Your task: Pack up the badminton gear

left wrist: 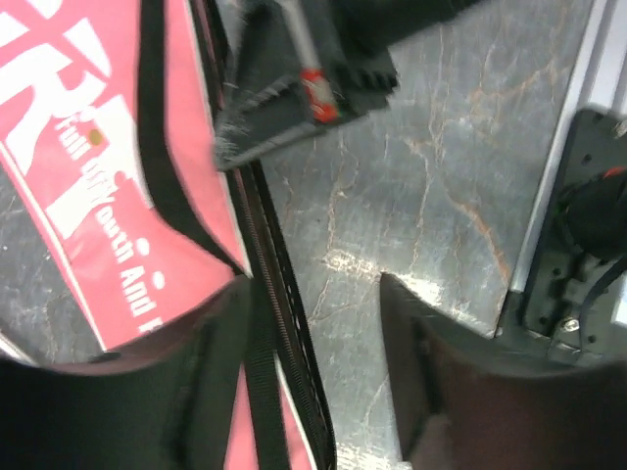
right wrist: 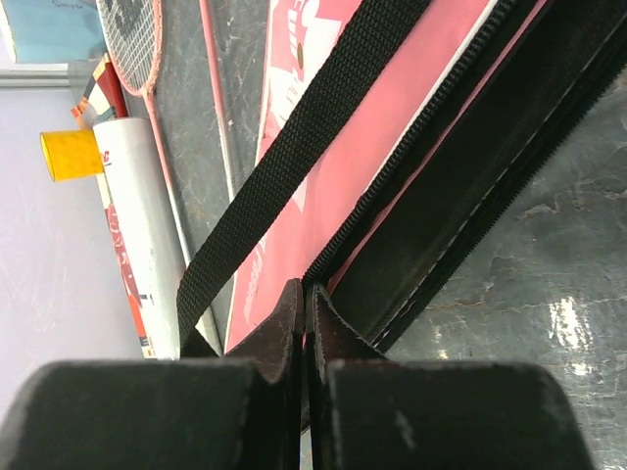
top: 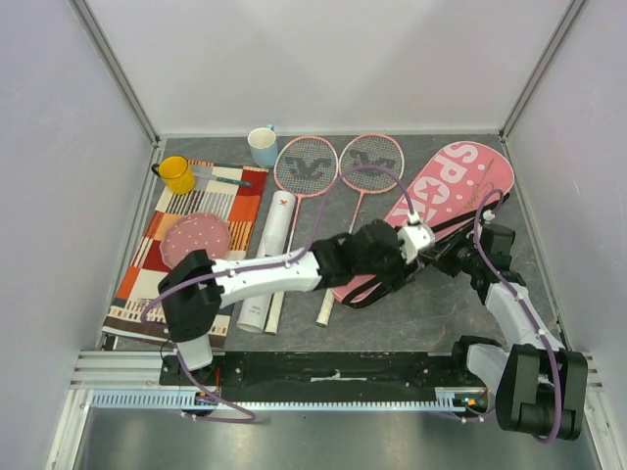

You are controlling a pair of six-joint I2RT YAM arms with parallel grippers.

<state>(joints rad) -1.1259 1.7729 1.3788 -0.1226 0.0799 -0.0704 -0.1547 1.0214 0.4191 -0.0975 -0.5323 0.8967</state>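
While both arms crowd its near edge, the pink fabric "SPORT" racket bag [top: 449, 188] lies diagonally at far right on the grey marbled table [top: 431, 315], with open tabletop nearer me. Two pink-framed rackets [top: 306, 168] [top: 370, 162] and a long white tube [top: 277, 225] lie just left of it. My left gripper [left wrist: 312, 323] has its fingers apart over the zipper edge. My right gripper [right wrist: 306, 294] is pressed closed against it.
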